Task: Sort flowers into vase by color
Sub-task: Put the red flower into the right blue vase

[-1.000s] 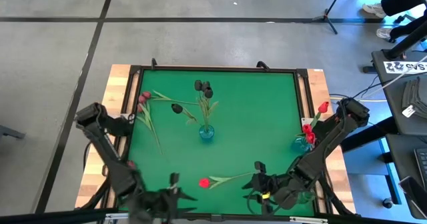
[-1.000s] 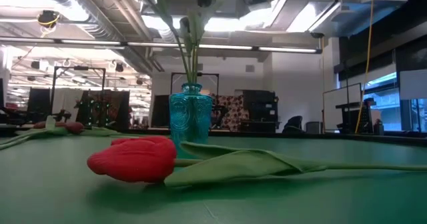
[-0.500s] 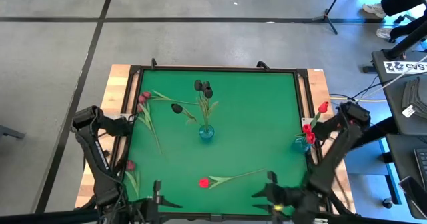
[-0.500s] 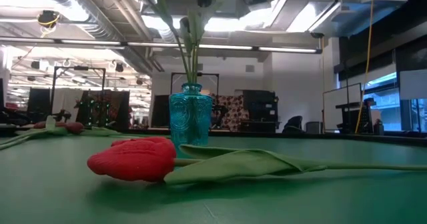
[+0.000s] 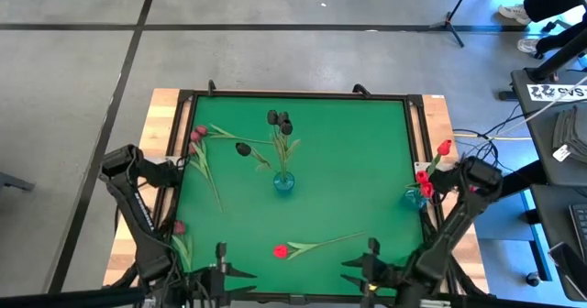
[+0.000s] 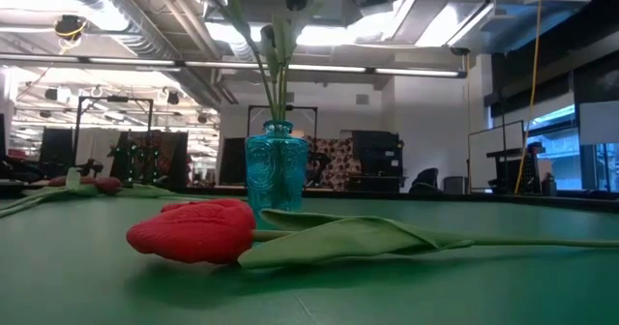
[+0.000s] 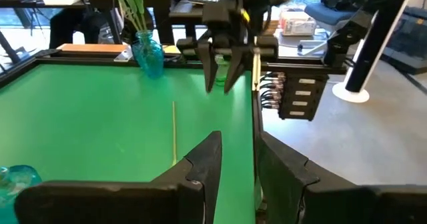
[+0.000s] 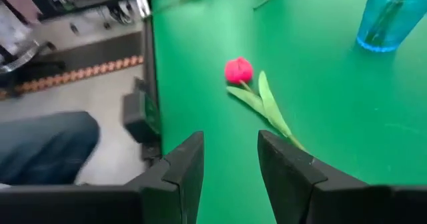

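Red artificial tulip (image 5: 281,250): flat, stem toward right gripper (image 8: 230,159), head away | right gripper apart, empty | left gripper (image 7: 238,159) apart, empty

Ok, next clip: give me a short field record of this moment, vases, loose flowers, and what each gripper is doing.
centre vase: blue glass, holds black tulips
right-edge vase: holds red tulips
loose red tulip: lying on the green mat near the front edge
one dark tulip: leaning left out of the centre vase
loose pink tulips: lying by the left edge
left gripper: open, empty, at the front edge
right gripper: open, empty, at the front edge
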